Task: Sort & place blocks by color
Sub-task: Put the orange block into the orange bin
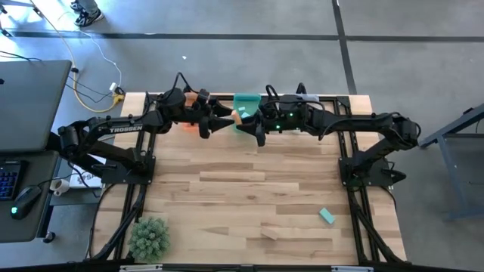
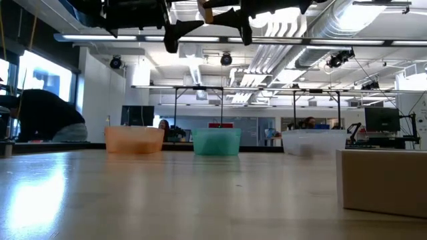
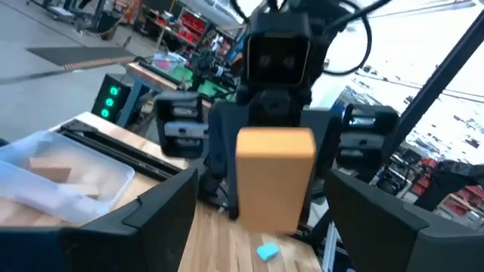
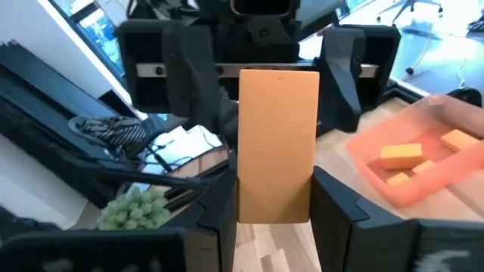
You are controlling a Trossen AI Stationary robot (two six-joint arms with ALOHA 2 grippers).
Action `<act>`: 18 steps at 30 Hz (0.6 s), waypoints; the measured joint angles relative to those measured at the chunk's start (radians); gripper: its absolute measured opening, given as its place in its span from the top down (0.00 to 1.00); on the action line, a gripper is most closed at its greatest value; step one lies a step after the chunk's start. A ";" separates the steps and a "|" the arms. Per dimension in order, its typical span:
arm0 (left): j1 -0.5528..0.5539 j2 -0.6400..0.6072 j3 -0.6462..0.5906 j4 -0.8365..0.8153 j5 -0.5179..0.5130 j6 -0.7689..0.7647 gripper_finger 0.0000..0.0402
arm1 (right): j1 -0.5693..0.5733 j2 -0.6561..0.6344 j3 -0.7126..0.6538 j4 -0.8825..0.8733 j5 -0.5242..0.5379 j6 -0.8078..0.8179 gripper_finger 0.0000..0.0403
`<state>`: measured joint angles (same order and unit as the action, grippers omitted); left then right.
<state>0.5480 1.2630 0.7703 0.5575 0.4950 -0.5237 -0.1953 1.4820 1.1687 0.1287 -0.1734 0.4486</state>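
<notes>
Orange block (image 4: 277, 143) held upright in right end effector (image 1: 243, 117), fingers clamped on it, above the table's (image 1: 249, 189) far edge by the green bin (image 1: 246, 102). Left end effector (image 1: 219, 125) faces it, fingers spread, empty. "TROSSEN" on left arm (image 1: 125, 128). Teal block (image 1: 327, 216) near right edge; mid-table open.

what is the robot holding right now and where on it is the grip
The right gripper holds an orange block by its lower end, fingers on its two side faces, raised above the table. The left gripper faces it, open and empty.
</notes>
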 joint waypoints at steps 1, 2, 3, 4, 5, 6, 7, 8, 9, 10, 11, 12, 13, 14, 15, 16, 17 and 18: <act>0.000 0.000 0.000 0.006 -0.002 -0.003 0.32 | 0.000 0.004 0.000 0.004 0.001 0.000 0.75; 0.000 0.000 0.000 0.009 -0.002 -0.011 0.32 | 0.000 0.008 0.000 0.015 0.001 0.000 0.75; 0.000 0.000 0.000 0.010 -0.002 -0.021 0.32 | 0.000 0.011 0.000 0.029 0.001 0.004 0.75; 0.000 0.000 0.000 0.009 -0.002 -0.024 0.32 | 0.000 0.012 0.000 0.041 0.001 0.008 0.75; 0.000 0.000 0.000 0.008 -0.002 -0.024 0.32 | 0.000 0.015 0.000 0.052 0.001 0.018 0.75; 0.000 0.000 0.000 0.009 -0.002 -0.024 0.32 | 0.000 0.018 0.000 0.057 0.001 0.019 0.75; 0.000 0.000 0.000 0.009 -0.002 -0.024 0.32 | 0.000 0.019 0.000 0.058 0.001 0.019 0.75; 0.000 0.000 0.000 0.009 -0.005 -0.025 0.32 | 0.000 0.020 0.000 0.062 0.001 0.018 0.75; 0.000 0.000 0.000 0.009 -0.007 -0.025 0.32 | 0.001 0.020 0.000 0.066 0.001 0.018 0.75; 0.000 0.000 0.000 0.010 -0.009 -0.026 0.32 | 0.000 0.020 0.000 0.071 0.001 0.021 0.75; 0.000 0.000 0.000 0.014 -0.010 -0.029 0.33 | 0.001 0.020 0.000 0.071 0.001 0.024 0.75; 0.000 0.000 0.000 0.020 -0.010 -0.035 0.34 | 0.000 0.020 0.000 0.070 0.001 0.025 0.75; 0.000 0.000 0.000 0.027 -0.011 -0.043 0.35 | 0.001 0.020 0.000 0.069 0.002 0.024 0.75; 0.000 0.000 0.000 0.032 -0.013 -0.049 0.36 | 0.001 0.020 0.000 0.070 0.002 0.024 0.75; 0.000 0.000 0.000 0.032 -0.015 -0.049 0.38 | 0.001 0.020 0.000 0.071 0.002 0.024 0.75; 0.000 0.000 0.000 0.032 -0.021 -0.049 0.40 | 0.001 0.020 0.000 0.071 0.002 0.024 0.75; 0.000 0.000 0.000 0.032 -0.030 -0.049 0.42 | 0.001 0.020 0.000 0.071 0.002 0.024 0.75; 0.000 0.000 0.000 0.035 -0.036 -0.049 0.44 | 0.001 0.020 0.000 0.071 0.002 0.024 0.75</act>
<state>0.5480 1.2629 0.7704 0.5924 0.4591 -0.5732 -0.1947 1.5017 1.1687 0.1999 -0.1719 0.4728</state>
